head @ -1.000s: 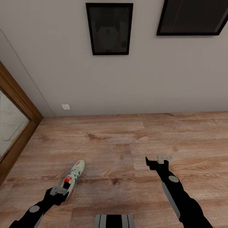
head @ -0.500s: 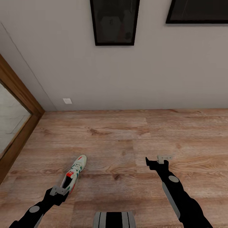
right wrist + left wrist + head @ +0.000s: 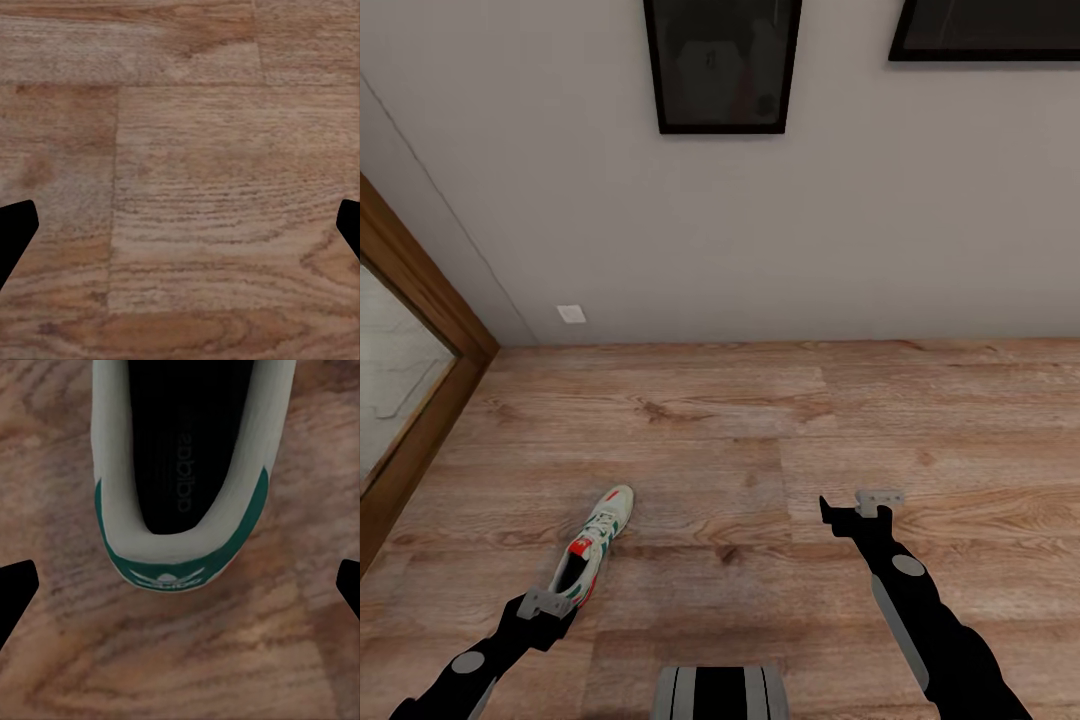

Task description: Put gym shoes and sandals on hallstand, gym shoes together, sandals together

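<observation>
Wood-plank corridor floor point(image 3: 760, 440), pale wall point(image 3: 860, 230), framed pictures point(image 3: 722, 62) above. White gym shoe point(image 3: 592, 548), green heel, lower left on floor. Left gripper point(image 3: 540, 607) over heel, jaws spread; right gripper point(image 3: 860, 505) spread, empty.

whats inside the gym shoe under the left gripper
The gym shoe shows a dark insole with faint printed lettering inside its opening. The toe end of the inside is in shadow and cannot be seen. The left gripper hovers open above its heel.

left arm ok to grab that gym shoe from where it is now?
Probably yes. The left gripper hangs open right over the heel of the gym shoe, fingers wide to either side, with only bare corridor floor around it and nothing in between.
</observation>
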Controlling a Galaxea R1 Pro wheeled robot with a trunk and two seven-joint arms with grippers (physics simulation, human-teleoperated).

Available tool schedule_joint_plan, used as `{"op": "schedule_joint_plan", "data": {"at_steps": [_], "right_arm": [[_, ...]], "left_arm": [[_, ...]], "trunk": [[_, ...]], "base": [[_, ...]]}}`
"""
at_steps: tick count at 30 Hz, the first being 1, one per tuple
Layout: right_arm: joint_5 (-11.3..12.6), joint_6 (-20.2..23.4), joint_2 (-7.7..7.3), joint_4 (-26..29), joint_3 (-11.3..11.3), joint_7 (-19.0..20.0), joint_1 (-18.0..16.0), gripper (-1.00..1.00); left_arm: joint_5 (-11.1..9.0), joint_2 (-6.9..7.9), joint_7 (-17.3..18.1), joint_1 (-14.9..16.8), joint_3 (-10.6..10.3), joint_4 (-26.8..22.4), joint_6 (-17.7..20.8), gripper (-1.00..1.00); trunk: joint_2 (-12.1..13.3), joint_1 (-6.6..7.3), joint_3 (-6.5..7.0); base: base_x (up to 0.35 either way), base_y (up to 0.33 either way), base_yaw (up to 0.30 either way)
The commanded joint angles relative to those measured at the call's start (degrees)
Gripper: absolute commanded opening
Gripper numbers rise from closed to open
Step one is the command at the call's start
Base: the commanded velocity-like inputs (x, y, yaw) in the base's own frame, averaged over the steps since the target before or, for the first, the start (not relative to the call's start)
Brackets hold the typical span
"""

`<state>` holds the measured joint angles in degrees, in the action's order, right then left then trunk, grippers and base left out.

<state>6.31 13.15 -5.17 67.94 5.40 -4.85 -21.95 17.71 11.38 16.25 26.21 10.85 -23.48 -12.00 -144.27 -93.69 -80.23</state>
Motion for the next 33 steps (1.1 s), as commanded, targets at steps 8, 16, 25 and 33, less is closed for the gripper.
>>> {"op": "schedule_joint_plan", "data": {"at_steps": [8, 16, 25, 33], "right_arm": [[0.6, 0.2, -0.03, 0.1, 0.2, -0.5, 0.0, 1.00], [0.6, 0.3, -0.03, 0.1, 0.2, -0.5, 0.0, 1.00], [0.6, 0.3, -0.03, 0.1, 0.2, -0.5, 0.0, 1.00], [0.6, 0.3, -0.02, 0.1, 0.2, -0.5, 0.0, 1.00]], "left_arm": [[0.6, -0.12, 0.4, -0.1, 0.5, 0.1, -0.3, 1.00], [0.6, -0.23, 0.4, -0.2, 0.6, 0.1, -0.3, 1.00], [0.6, -0.38, 0.4, -0.2, 0.6, 0.1, -0.3, 1.00], [0.6, -0.40, 0.4, -0.2, 0.6, 0.1, -0.3, 1.00]], "trunk": [[0.0, 0.01, -0.04], [0.0, 0.01, -0.04], [0.0, 0.01, -0.04], [0.0, 0.01, -0.04]], "base": [[0.024, 0.000, 0.000], [0.161, 0.000, 0.000], [0.034, 0.000, 0.000], [0.005, 0.000, 0.000]]}}
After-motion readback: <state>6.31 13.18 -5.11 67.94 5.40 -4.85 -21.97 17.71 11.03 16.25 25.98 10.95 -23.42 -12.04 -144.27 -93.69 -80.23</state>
